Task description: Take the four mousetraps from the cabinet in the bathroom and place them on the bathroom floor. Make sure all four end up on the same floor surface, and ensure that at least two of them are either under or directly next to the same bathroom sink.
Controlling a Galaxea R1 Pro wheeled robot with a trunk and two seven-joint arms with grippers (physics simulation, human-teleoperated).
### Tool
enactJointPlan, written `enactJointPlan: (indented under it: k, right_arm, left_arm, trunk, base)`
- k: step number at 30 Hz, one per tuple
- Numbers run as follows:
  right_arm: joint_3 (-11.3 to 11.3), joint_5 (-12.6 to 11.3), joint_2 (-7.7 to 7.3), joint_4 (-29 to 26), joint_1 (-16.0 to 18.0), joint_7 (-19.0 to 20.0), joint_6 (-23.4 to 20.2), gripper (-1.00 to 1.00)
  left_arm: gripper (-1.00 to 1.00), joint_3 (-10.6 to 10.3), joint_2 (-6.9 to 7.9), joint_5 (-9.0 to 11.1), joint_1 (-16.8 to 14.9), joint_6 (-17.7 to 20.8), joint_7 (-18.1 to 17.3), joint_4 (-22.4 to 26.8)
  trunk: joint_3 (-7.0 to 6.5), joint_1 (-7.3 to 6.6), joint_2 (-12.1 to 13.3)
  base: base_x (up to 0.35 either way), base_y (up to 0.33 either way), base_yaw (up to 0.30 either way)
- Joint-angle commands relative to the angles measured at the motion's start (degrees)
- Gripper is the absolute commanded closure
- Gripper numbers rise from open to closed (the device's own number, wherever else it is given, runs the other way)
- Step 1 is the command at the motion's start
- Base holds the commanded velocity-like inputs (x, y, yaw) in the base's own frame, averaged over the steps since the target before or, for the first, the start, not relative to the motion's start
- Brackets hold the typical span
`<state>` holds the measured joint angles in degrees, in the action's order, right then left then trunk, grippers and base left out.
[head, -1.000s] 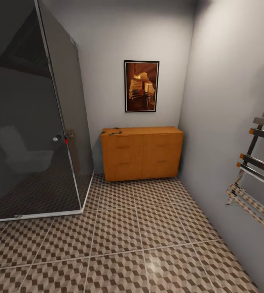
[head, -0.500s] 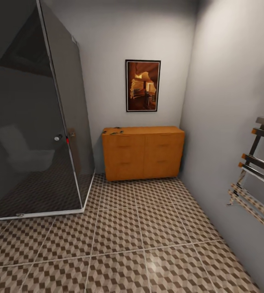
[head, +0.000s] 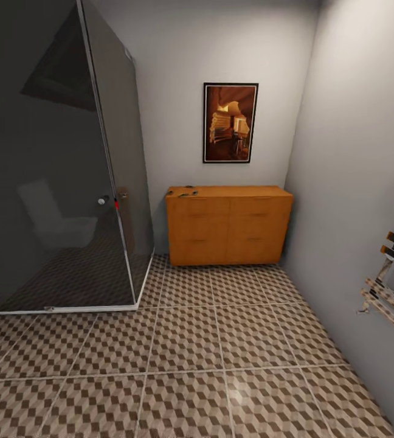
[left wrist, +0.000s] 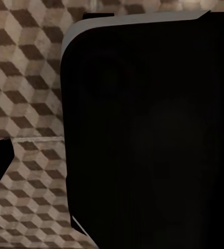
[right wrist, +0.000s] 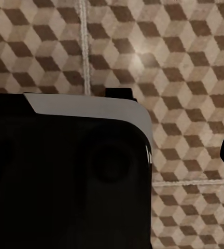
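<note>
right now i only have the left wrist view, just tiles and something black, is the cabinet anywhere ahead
Observer: Yes. In the head view the orange-brown cabinet stands against the far wall, below a framed picture.
Operator: anything on top of it
Observer: A few small dark things lie at the left end of its top, too small to identify or count.
Operator: whats left of it
Observer: A dark glass shower enclosure stands just to its left. The tiled floor runs from here to its base.
</note>
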<state>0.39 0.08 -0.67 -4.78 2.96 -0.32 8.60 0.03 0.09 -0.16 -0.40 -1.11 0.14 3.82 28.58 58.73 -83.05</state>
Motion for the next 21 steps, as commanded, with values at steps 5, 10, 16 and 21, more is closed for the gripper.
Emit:
enactJointPlan:
  k: [5, 10, 16, 21]
  right_arm:
    - [0.04, 0.01, -0.03, 0.04, 0.03, -0.03, 0.18, -1.00]
    - [0.04, 0.01, -0.03, 0.04, 0.03, -0.03, 0.18, -1.00]
    - [0.04, -0.04, -0.04, 0.04, 0.03, -0.03, 0.18, -1.00]
    - [0.02, -0.07, -0.07, 0.04, 0.03, -0.03, 0.18, -1.00]
  left_arm:
    - [-1.00, -0.02, 0.00, -0.02, -0.04, -0.12, -0.02, -0.04]
    - [-1.00, -0.02, 0.00, -0.02, -0.04, -0.12, 0.00, -0.04]
    - [-1.00, 0.00, 0.00, -0.02, -0.04, -0.12, 0.01, -0.05]
    - [-1.00, 0.01, 0.00, -0.02, -0.04, -0.12, -0.02, -0.04]
  trunk:
    - [0.47, -0.01, -0.03]
    - [0.88, -0.01, -0.03]
    - [1.39, -0.01, -0.03]
    - [1.82, -0.01, -0.03]
  base:
    - [0.000, 0.000, 0.166]
    - [0.000, 0.000, 0.147]
    - [0.000, 0.000, 0.128]
    - [0.000, 0.000, 0.083]
